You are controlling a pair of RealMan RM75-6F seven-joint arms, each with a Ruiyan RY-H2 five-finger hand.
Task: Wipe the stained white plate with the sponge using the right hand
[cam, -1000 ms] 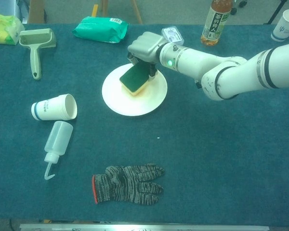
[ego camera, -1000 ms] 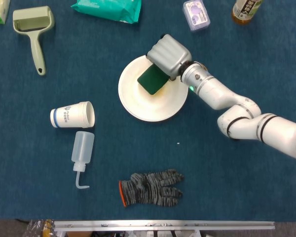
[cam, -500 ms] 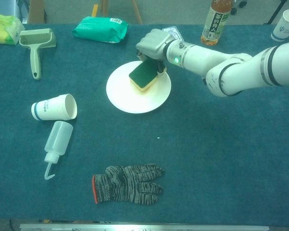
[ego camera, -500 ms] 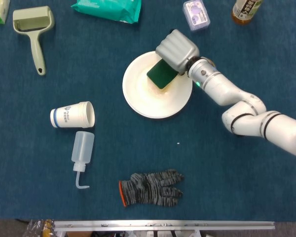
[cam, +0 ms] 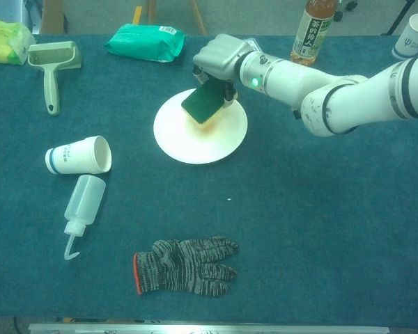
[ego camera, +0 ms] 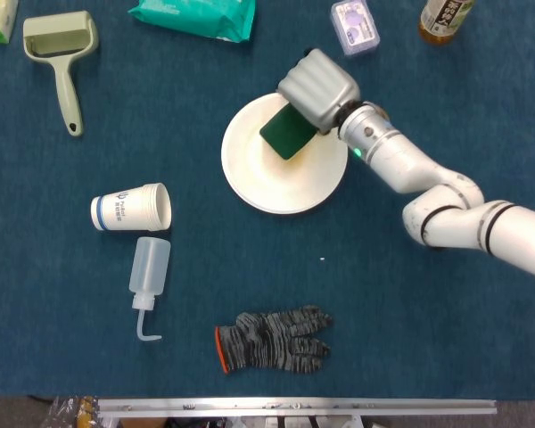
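1. Blue cloth covers the table point(ego camera: 428, 357); the white plate point(ego camera: 259, 183) sits just above the middle of the frame in both views
2. At the plate's upper right edge, the right hand point(ego camera: 316, 87) has its fingers clamped on the sponge point(ego camera: 285, 132), dark green face up and yellow underside toward the plate; the left hand shows in neither view
3. A second ago the sponge lay flatter, nearer the plate's centre; half a second ago it had swept to the upper right, dragging the plate a little that way; now the plate has held still and the sponge looks tilted, its far edge lifted in the chest view
4. This reads as the end of one wiping stroke; a faint yellowish stain under the sponge suggests more passes are needed
5. Paper cup point(ego camera: 132, 208), squeeze bottle point(ego camera: 148, 270) and knitted glove point(ego camera: 272, 340) lie toward the lower left, well apart from the plate
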